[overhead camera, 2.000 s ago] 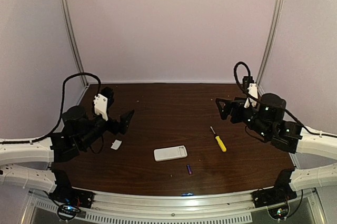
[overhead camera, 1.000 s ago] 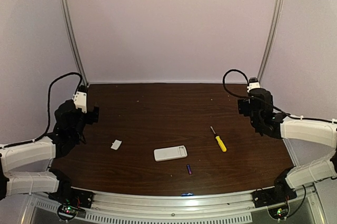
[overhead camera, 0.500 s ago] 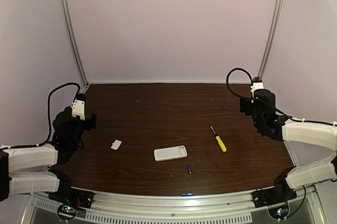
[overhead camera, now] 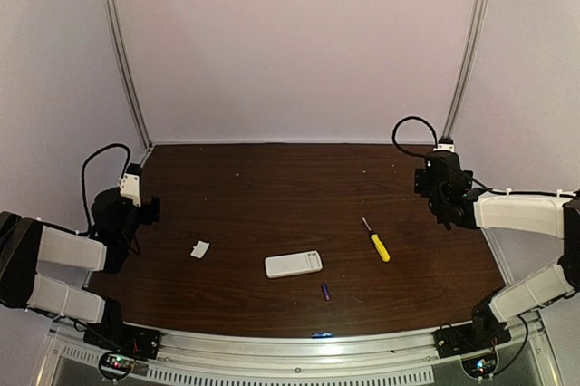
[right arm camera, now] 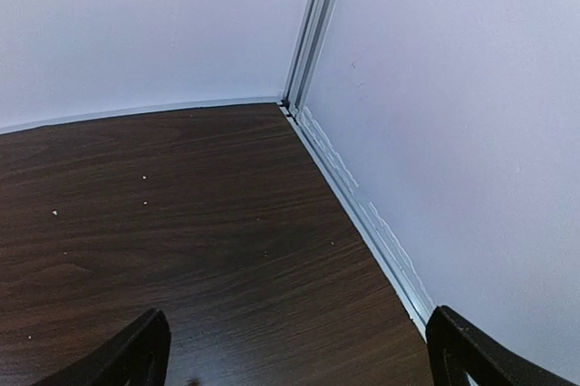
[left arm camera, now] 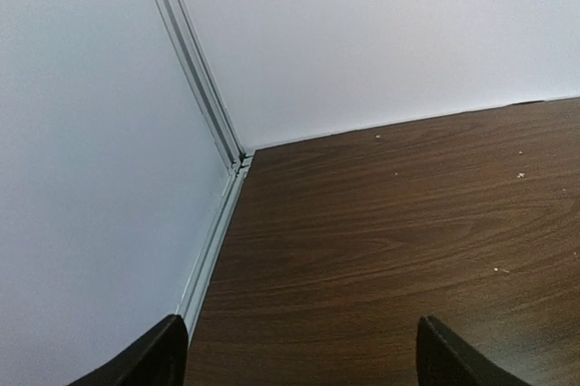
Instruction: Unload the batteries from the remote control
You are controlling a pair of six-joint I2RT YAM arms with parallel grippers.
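The white remote control (overhead camera: 294, 265) lies flat near the middle front of the brown table. One small blue-purple battery (overhead camera: 325, 292) rests on the table just in front of it to the right. My left gripper (overhead camera: 145, 207) sits far off at the table's left edge. Its jaws stand wide apart in the left wrist view with only bare wood between them (left arm camera: 304, 359). My right gripper (overhead camera: 430, 179) is pulled back at the right edge. It is open too, with nothing between its fingers (right arm camera: 294, 359). Neither wrist view shows the remote or the battery.
A yellow-handled screwdriver (overhead camera: 375, 240) lies right of the remote. A small white square cover piece (overhead camera: 199, 248) lies to the remote's left. White walls with aluminium corner rails (left arm camera: 204, 105) close the table in at the back corners (right arm camera: 313, 33).
Both arms have drawn back from the middle toward the table's side edges and folded low. The remote, battery, screwdriver and cover have stayed in place.
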